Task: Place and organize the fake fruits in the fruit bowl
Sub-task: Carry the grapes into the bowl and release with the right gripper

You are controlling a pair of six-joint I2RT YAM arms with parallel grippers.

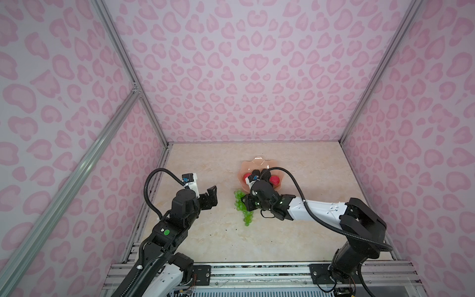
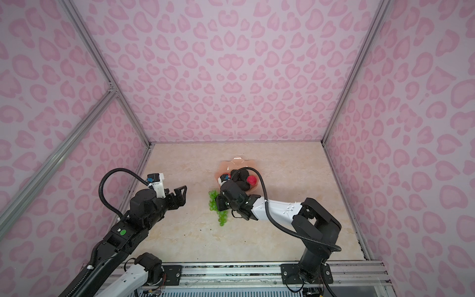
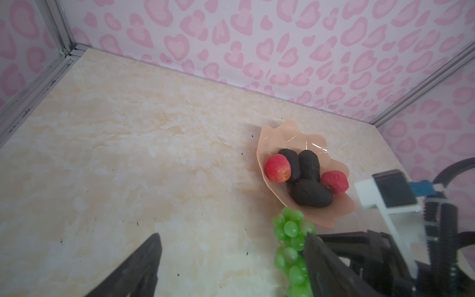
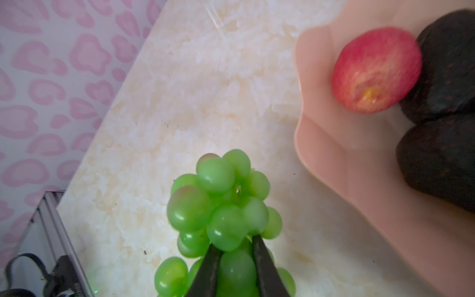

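Note:
The peach-pink fruit bowl [image 1: 259,164] [image 3: 288,136] stands at the back middle of the marble table. It holds three dark avocados [image 3: 311,192] and two red-pink fruits [image 3: 278,168] [image 1: 274,180]. A bunch of green grapes [image 1: 240,203] [image 2: 213,201] [image 4: 218,200] sits just outside the bowl's near rim. My right gripper [image 4: 235,244] is shut on the grapes, with one grape pinched between its fingers. In both top views the right wrist hides part of the bowl. My left gripper [image 1: 212,196] [image 3: 231,236] hangs open to the left of the grapes, holding nothing.
Pink patterned walls with aluminium posts [image 1: 164,138] close in the table on three sides. A metal rail [image 1: 257,270] carrying both arm bases runs along the front edge. Bare marble [image 1: 205,164] stretches to the left of the bowl and in front of the grapes.

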